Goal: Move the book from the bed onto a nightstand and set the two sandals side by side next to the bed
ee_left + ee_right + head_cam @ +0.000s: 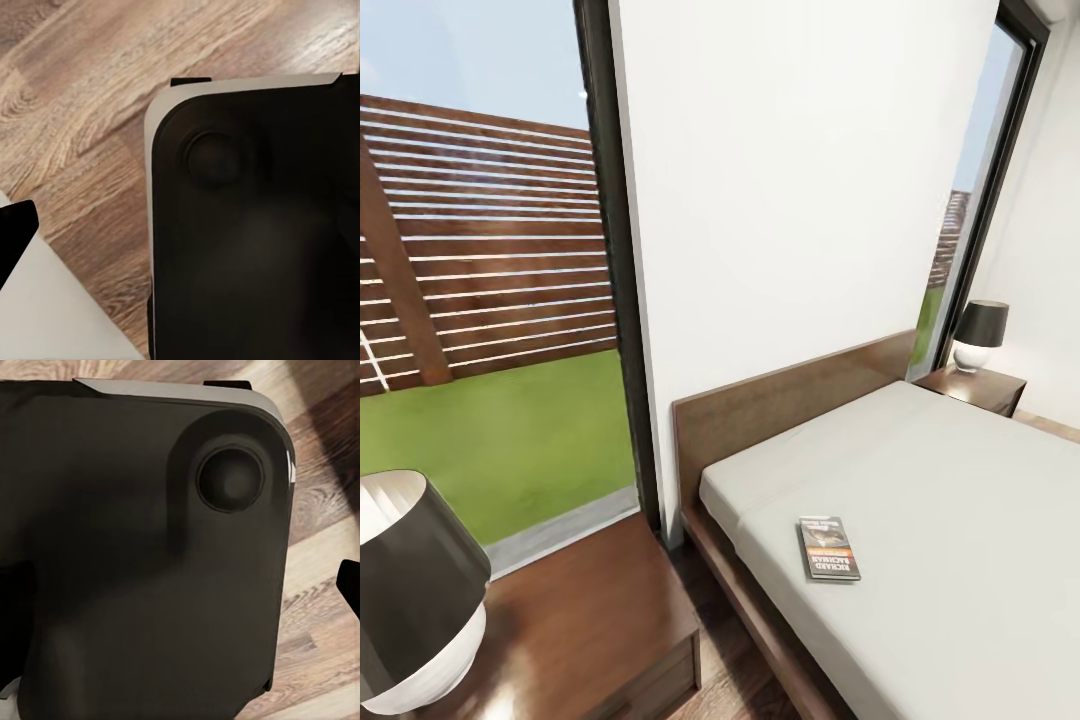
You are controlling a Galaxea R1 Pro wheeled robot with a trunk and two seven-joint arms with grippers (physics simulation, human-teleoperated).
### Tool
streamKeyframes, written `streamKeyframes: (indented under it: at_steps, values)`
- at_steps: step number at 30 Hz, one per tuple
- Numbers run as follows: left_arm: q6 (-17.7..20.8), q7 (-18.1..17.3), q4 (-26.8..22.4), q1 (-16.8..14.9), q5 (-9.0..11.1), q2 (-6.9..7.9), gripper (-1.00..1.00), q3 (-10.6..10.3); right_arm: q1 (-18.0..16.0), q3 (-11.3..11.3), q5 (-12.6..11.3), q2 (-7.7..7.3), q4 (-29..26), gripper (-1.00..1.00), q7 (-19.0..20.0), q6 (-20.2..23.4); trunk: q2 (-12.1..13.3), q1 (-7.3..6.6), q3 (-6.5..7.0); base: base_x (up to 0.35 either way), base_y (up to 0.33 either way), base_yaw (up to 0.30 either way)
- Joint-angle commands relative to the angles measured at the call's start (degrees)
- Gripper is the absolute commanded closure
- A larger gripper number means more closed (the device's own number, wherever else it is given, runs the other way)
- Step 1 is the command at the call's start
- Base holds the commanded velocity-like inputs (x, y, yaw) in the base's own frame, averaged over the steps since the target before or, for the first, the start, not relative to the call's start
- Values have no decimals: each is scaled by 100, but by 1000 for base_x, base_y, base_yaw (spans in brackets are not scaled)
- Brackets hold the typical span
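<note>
In the head view, the book (pixel 828 548) lies flat on the pale mattress of the bed (pixel 960 480), near the side closest to me, its dark cover with an orange band facing up. One dark wooden nightstand (pixel 600 620) stands close by at the lower left, beside the bed's headboard (pixel 790 395). The other nightstand (pixel 972 388) stands at the far side of the bed. The sandals are out of view.
A black-shaded lamp (pixel 410 590) takes up the near nightstand's left part, and a smaller one (pixel 980 335) stands on the far nightstand. Tall windows (pixel 490 300) flank the white wall. Both wrist views look down on my dark base (pixel 255 225) (pixel 135 547) and the plank floor (pixel 97 97).
</note>
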Motion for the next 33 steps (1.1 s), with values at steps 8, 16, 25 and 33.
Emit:
streamKeyframes:
  at_steps: [8, 16, 25, 33]
  values:
    - [-136, -7, -5, 3, 87, -8, -100, 46, -3, -3, -1, -6, 4, -100, -2, -6, -3, 0, -15, 0, 0, 142]
    - [-147, -4, -5, 3, 101, -9, -100, 67, -3, -2, -1, -7, 4, -100, -2, -3, -3, 0, -31, 0, 0, 235]
    - [-148, -4, -5, 3, 103, -10, -100, 71, -3, -2, -7, -8, 4, -100, -2, 3, -3, 0, -37, 0, 0, 252]
    - [-148, -3, -5, 3, 97, -16, -100, 71, -3, -1, -10, -8, 4, -100, -1, 5, -3, 0, -38, 0, 0, 256]
